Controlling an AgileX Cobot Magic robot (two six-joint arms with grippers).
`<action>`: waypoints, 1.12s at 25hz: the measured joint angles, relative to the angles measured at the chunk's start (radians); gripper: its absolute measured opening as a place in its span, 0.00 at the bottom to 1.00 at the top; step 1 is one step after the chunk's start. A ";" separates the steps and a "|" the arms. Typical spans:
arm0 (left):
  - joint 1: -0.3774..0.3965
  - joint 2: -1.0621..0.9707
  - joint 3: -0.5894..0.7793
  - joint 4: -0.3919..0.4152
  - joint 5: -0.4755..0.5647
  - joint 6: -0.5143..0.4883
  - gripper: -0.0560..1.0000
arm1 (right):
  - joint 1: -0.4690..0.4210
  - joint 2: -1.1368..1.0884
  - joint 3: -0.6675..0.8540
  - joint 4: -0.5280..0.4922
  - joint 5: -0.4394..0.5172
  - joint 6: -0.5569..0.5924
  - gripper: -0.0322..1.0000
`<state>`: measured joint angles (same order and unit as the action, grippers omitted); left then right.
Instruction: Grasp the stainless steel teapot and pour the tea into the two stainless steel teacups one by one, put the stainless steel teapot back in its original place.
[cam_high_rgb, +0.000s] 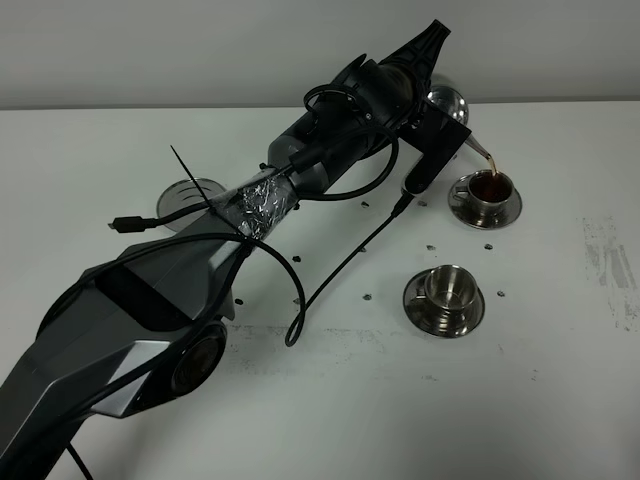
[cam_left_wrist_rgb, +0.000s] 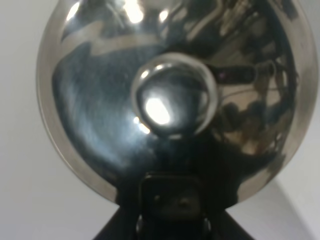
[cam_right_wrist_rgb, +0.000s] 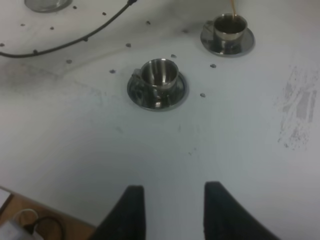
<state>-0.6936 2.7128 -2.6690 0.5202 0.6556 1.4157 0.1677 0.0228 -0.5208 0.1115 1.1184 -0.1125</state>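
My left gripper (cam_high_rgb: 437, 140) reaches across the table and is shut on the stainless steel teapot (cam_high_rgb: 447, 100), holding it tilted in the air. A thin brown stream runs from its spout (cam_high_rgb: 478, 148) into the far teacup (cam_high_rgb: 490, 188), which holds dark tea on its saucer. The near teacup (cam_high_rgb: 447, 287) stands empty on its saucer. In the left wrist view the teapot's domed lid and knob (cam_left_wrist_rgb: 172, 95) fill the frame. In the right wrist view my right gripper (cam_right_wrist_rgb: 170, 210) is open and empty, high over the table, well short of the near cup (cam_right_wrist_rgb: 159, 74) and far cup (cam_right_wrist_rgb: 230, 27).
A round steel disc (cam_high_rgb: 185, 195) lies on the table at the left, partly behind my left arm. A black cable (cam_high_rgb: 340, 265) hangs from the arm over the table's middle. Scuff marks (cam_high_rgb: 610, 260) are at the right. The table's front edge (cam_right_wrist_rgb: 30, 210) is beside my right gripper.
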 joint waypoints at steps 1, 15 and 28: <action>0.000 0.000 0.000 -0.011 0.021 -0.007 0.24 | 0.000 0.000 0.000 0.000 0.000 0.000 0.33; 0.035 -0.004 0.000 -0.166 0.128 -0.309 0.24 | 0.000 0.000 0.000 0.000 0.000 0.000 0.33; 0.083 -0.118 -0.002 -0.344 0.416 -0.758 0.24 | 0.000 0.000 0.000 0.000 0.000 0.000 0.33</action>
<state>-0.6108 2.5952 -2.6708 0.1758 1.0719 0.6581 0.1677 0.0228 -0.5208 0.1115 1.1184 -0.1125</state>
